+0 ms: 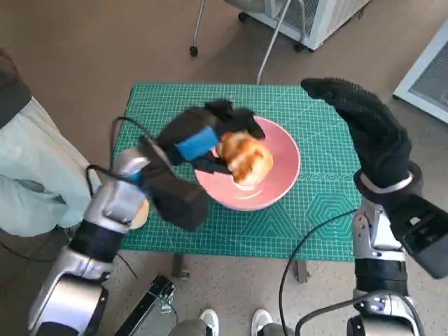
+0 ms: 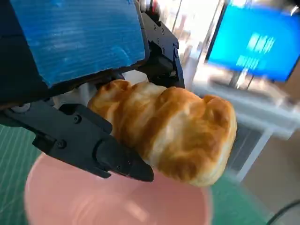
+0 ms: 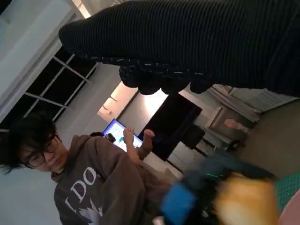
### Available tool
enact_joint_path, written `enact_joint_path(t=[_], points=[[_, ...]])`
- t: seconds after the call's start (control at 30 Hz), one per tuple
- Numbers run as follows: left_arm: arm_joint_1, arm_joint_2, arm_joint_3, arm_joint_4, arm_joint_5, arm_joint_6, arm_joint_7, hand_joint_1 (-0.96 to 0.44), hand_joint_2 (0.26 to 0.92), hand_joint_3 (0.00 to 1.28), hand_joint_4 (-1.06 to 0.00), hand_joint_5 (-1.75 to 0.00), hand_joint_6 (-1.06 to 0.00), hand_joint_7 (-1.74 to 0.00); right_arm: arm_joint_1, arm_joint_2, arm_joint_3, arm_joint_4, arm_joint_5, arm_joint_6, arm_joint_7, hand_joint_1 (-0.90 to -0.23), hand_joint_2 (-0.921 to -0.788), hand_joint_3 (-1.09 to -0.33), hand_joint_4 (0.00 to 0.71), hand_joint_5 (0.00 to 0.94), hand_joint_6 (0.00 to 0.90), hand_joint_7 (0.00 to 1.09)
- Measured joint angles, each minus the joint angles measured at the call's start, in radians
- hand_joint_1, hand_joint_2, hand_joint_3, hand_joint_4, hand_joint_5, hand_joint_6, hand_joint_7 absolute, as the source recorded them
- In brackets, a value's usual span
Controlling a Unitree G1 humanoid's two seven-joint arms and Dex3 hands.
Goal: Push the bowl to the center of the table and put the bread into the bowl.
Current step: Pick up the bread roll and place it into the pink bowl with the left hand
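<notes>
A pink bowl (image 1: 280, 178) sits near the middle of the green cutting mat (image 1: 315, 210). My left hand (image 1: 210, 136) grips a golden-brown bread roll (image 1: 245, 157) and holds it just over the bowl's inside. In the left wrist view the black fingers (image 2: 93, 145) clamp the bread (image 2: 173, 133) above the pink bowl (image 2: 70, 201). My right hand (image 1: 364, 122) in its black glove is raised over the mat's right side with fingers stretched out, holding nothing. The right wrist view shows the glove (image 3: 197, 42) and, blurred, the left hand (image 3: 180, 199) with the bread (image 3: 246, 201).
A person in pale clothes (image 1: 28, 175) stands at the table's left; a person in a brown hoodie (image 3: 89, 183) shows in the right wrist view. Something small and tan (image 1: 140, 213) lies by my left forearm. Metal stand legs (image 1: 269, 49) and a white unit (image 1: 315, 17) are beyond the table.
</notes>
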Motion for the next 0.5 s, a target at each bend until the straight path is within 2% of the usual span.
enact_joint_path(t=[0.03,0.07,0.1,0.13,0.17,0.23,0.27,0.37,0.5], points=[[-0.005,-0.004,-0.003,0.019,0.002,0.000,0.000,0.00,0.920,0.15,-0.57,-1.34,-0.56,-1.19,0.000,0.000,-0.001,0.002,0.001,-0.001,0.001,-0.660,-0.921,-0.761,0.210,0.118,-0.001,0.77],[-0.009,-0.007,-0.004,0.041,0.003,0.001,-0.004,-0.07,0.921,0.19,-0.50,-1.23,-0.52,-1.27,0.000,0.000,-0.001,0.004,0.001,-0.003,0.002,-0.660,-0.921,-0.762,0.210,0.119,-0.001,0.77],[-0.012,-0.009,-0.004,0.054,0.002,0.007,-0.015,-0.17,0.921,0.26,-0.42,-1.03,-0.45,-1.38,0.000,0.000,-0.002,0.005,0.002,-0.004,0.003,-0.659,-0.921,-0.762,0.208,0.121,-0.001,0.77],[-0.013,-0.009,-0.004,0.063,-0.002,0.018,-0.034,-0.14,0.864,0.26,-0.27,-0.66,-0.29,-1.05,0.000,0.000,-0.003,0.005,0.004,-0.005,0.003,-0.659,-0.921,-0.762,0.206,0.124,-0.001,0.77],[-0.014,-0.009,-0.004,0.068,-0.010,0.035,-0.065,-0.12,0.839,0.24,-0.17,-0.43,-0.18,-0.82,0.001,0.000,-0.005,0.005,0.006,-0.005,0.004,-0.659,-0.921,-0.762,0.205,0.126,-0.001,0.77],[-0.015,-0.009,-0.004,0.069,-0.022,0.083,-0.130,-0.11,0.811,0.19,-0.09,-0.22,-0.09,-0.57,0.001,0.000,-0.007,0.004,0.012,-0.005,0.004,-0.658,-0.921,-0.761,0.203,0.129,-0.001,0.77],[-0.015,-0.008,-0.004,0.064,-0.029,0.118,-0.170,-0.12,0.801,0.16,-0.06,-0.14,-0.06,-0.47,0.002,0.000,-0.007,0.003,0.013,-0.004,0.004,-0.657,-0.921,-0.761,0.202,0.131,-0.001,0.77],[-0.011,-0.002,-0.003,0.019,-0.048,0.222,-0.269,-0.15,0.795,0.12,-0.02,-0.04,-0.02,-0.37,0.006,0.000,-0.008,-0.006,0.015,-0.003,0.004,-0.656,-0.921,-0.761,0.198,0.137,-0.001,0.77],[0.003,0.008,0.015,-0.084,-0.063,0.317,-0.329,-0.19,0.806,0.08,0.00,-0.01,0.00,-0.37,0.008,0.000,-0.009,-0.013,0.019,0.002,0.004,-0.654,-0.921,-0.762,0.194,0.144,-0.001,0.77]])
